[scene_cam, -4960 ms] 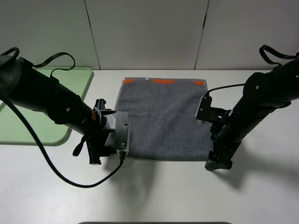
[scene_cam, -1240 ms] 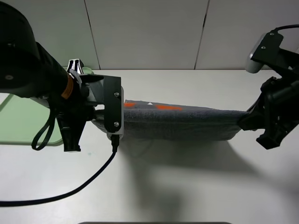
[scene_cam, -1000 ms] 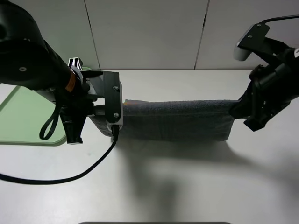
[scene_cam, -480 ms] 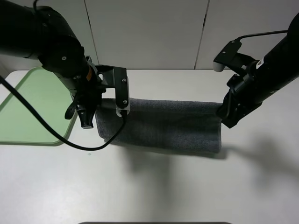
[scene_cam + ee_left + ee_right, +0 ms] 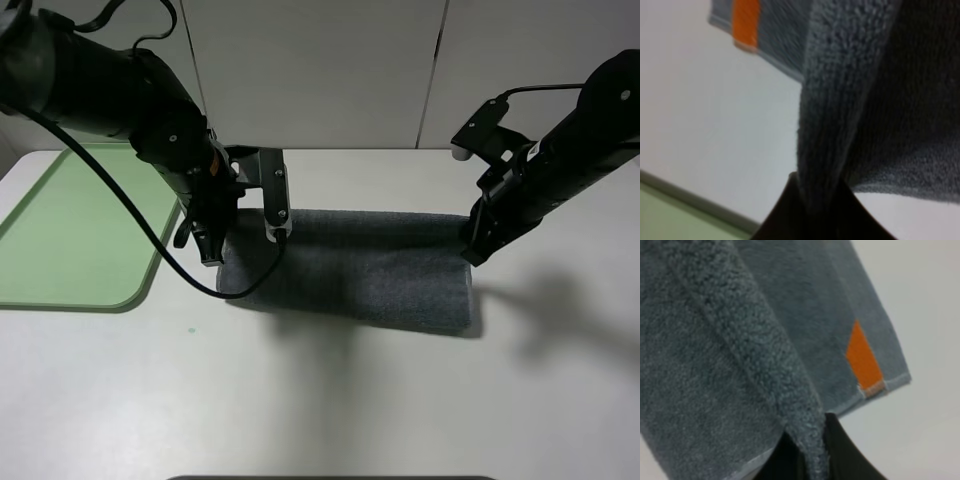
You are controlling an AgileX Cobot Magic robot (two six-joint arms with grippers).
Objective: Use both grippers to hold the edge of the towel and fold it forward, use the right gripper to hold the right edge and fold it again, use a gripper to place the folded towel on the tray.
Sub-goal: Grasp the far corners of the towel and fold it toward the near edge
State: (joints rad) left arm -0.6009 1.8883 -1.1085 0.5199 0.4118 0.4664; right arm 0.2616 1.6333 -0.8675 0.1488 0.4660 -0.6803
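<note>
First fold in hand: left gripper, right gripper both clamping towel by plain hem, above orange hem. Next move calling for lowering, releasing.

text: none legible | labels, numbers: none legible | towel: no readable print

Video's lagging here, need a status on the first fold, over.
Left claw and right claw shut on the plain edge. Towel doubled over, orange hem underneath, not yet released. Tray to its left, nothing between.
</note>
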